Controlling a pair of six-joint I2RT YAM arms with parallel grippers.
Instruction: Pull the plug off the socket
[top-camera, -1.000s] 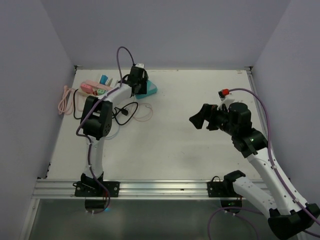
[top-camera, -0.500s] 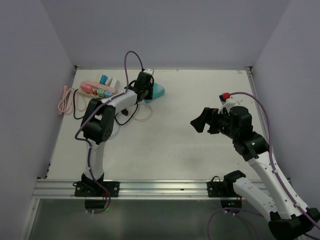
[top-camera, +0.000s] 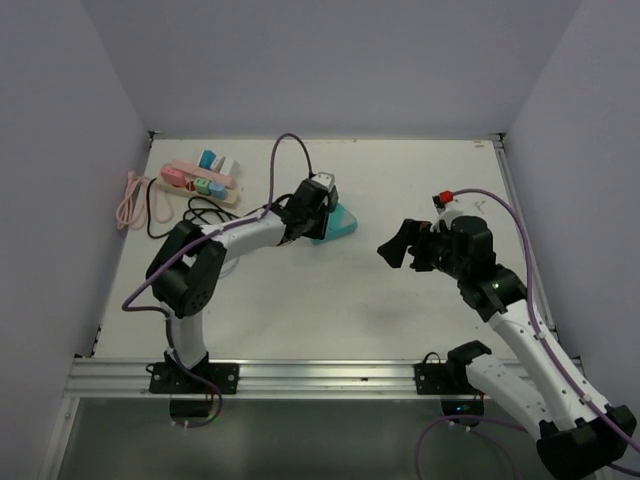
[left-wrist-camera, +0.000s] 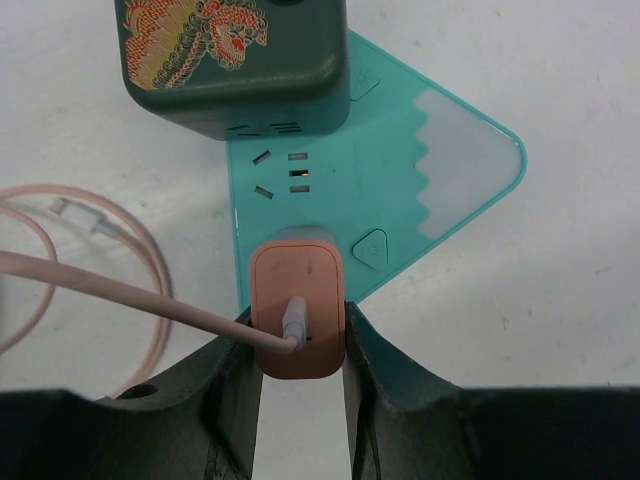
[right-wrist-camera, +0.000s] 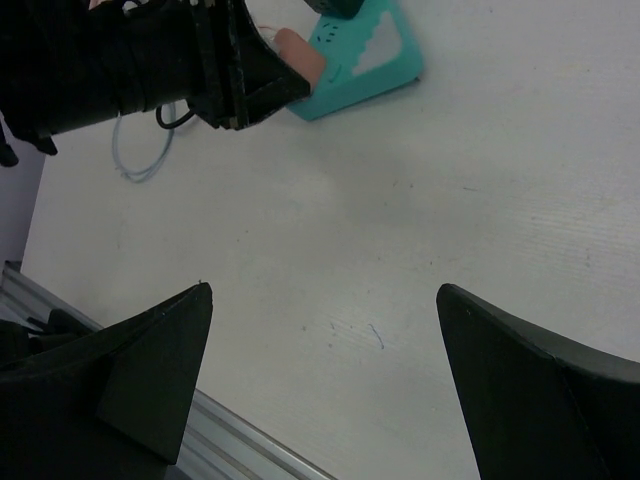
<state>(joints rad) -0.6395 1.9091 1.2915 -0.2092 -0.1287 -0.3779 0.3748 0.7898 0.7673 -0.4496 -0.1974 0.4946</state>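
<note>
A white table (top-camera: 350, 290) seen from above, with two robot arms mounted at its near edge. Near the middle of the table lies a teal, triangular socket block (left-wrist-camera: 400, 200). Two things sit in its face: a dark green adapter (left-wrist-camera: 235, 60) printed with a dragon, and at the corner nearest the left arm a salmon-pink plug (left-wrist-camera: 297, 310). A pink cable (left-wrist-camera: 100, 290) leaves the plug and loops across the table. One pair of outlets between them is unused.

The left gripper (left-wrist-camera: 297, 338) is clamped on the pink plug, one finger pressed to each side. Whether the plug's prongs are fully seated cannot be told.

The right gripper (right-wrist-camera: 322, 300) hangs over bare table, well apart from the socket block, jaws spread wide and holding nothing.

At the far left lies a pink power strip (top-camera: 198, 178) holding several small plugs.
</note>
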